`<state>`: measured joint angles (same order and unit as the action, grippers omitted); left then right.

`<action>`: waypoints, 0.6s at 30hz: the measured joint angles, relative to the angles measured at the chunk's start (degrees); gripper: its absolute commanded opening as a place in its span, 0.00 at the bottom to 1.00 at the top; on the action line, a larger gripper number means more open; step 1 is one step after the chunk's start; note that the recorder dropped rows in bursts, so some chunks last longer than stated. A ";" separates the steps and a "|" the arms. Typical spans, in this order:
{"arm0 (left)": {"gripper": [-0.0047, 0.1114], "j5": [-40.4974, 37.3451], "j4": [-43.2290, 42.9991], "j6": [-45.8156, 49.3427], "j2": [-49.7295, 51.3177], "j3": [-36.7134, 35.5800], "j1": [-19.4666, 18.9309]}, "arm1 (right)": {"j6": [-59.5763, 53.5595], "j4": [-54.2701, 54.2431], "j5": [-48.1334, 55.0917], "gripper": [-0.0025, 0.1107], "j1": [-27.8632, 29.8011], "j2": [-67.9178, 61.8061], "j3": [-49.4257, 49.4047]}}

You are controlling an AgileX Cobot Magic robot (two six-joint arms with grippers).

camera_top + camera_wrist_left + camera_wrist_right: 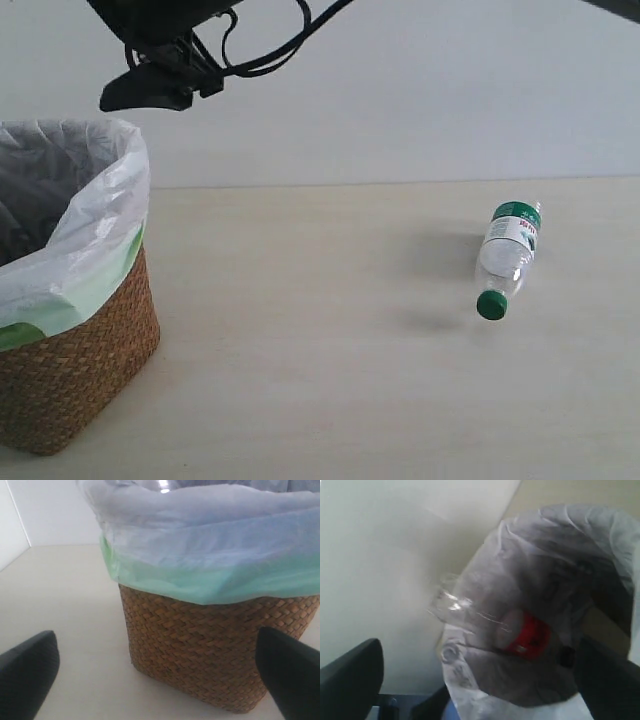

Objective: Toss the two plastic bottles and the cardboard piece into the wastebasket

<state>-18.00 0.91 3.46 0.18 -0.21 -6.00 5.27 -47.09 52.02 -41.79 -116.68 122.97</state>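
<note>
- The green-capped bottle (508, 255) lies on its side on the right part of the bench (300, 380), cap toward the exterior camera. Nothing touches it, and it is the piece left to fetch.
- The red-labelled bottle (522, 635) lies inside the basket (85, 370), down in the white bag (95, 200) that lines it, so that part of the job looks done.
- The cardboard shows nowhere on the bench. The look inside the basket is too blurred to tell whether it is in there.
- The right claw (480, 652) hangs over the basket mouth, looking down into it. Its fingers are spread wide with nothing between them, so it is released. The dark shape high over the basket in the exterior view is most likely this claw, reaching across the middle.
- The left claw (157, 665) sits low beside the basket's woven wall, likewise spread and empty. The exterior view does not show it.
- Both claws are well apart from the green-capped bottle, with most of the bench between.
- As I judge it, this is the pause between one drop and the next pick.
- The next move calls for an arm to travel to the right side, come down over the bottle and close across its body, not along it. Being round, light and smooth, it may roll away if pinched off-centre.
</note>
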 measured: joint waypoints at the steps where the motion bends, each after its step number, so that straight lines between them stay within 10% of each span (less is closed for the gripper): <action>1: 0.97 0.00 0.00 0.00 0.00 0.00 0.00 | 0.80 1.90 1.33 0.83 0.00 0.46 0.00; 10: 0.97 0.00 0.00 0.00 0.00 0.00 0.00 | 19.94 44.83 16.79 0.83 0.85 6.59 -1.23; 18: 0.97 0.00 0.00 0.00 0.00 0.00 0.00 | 25.90 51.85 17.63 0.83 8.45 7.46 -12.15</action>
<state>-18.00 0.91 3.46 0.18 -0.21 -6.00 31.17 4.76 69.65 -33.35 -109.23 110.82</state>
